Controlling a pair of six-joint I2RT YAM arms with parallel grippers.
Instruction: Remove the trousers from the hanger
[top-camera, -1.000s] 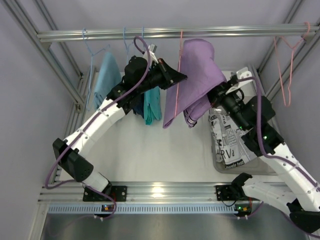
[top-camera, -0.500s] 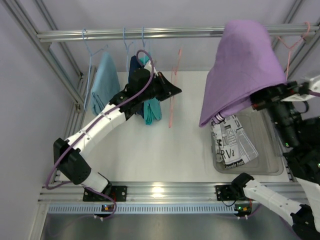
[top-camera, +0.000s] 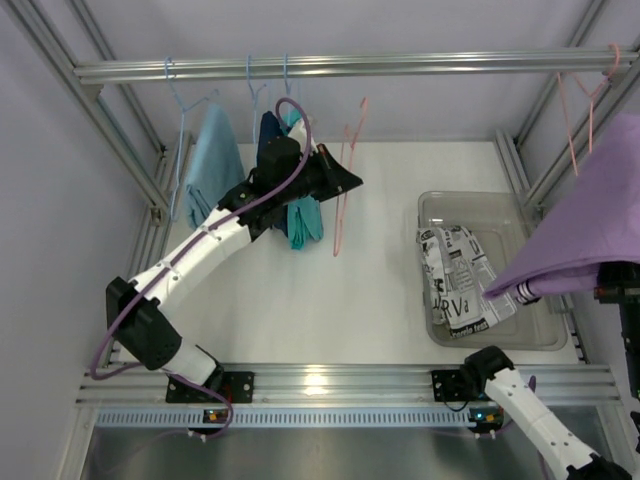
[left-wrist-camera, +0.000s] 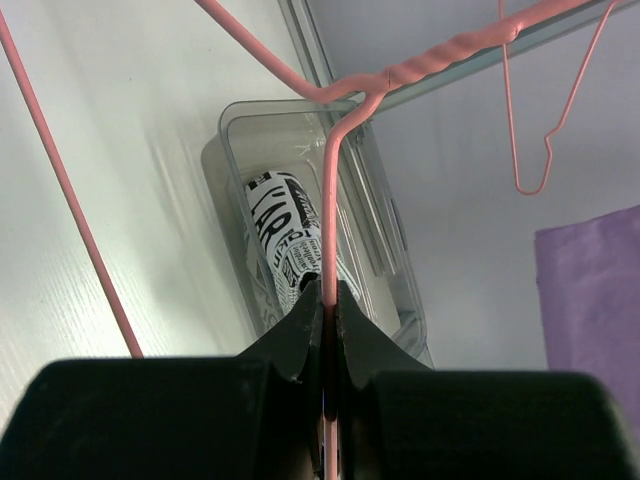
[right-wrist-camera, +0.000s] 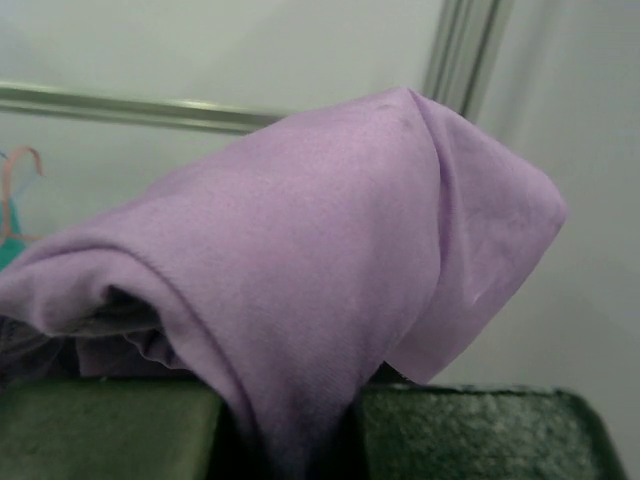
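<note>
Your left claw (left-wrist-camera: 328, 300) is pinched tight on the pink hanger (left-wrist-camera: 325, 215), just above centre in the top view. Your right claw (right-wrist-camera: 290, 410) is clamped on the purple trousers (top-camera: 590, 225), which hang at the far right edge, off the hanger and well apart from it.

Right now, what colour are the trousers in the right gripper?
The trousers are purple, clearest in the right wrist view.

clear bin (top-camera: 497, 213) on white table (top-camera: 340, 300)
</note>
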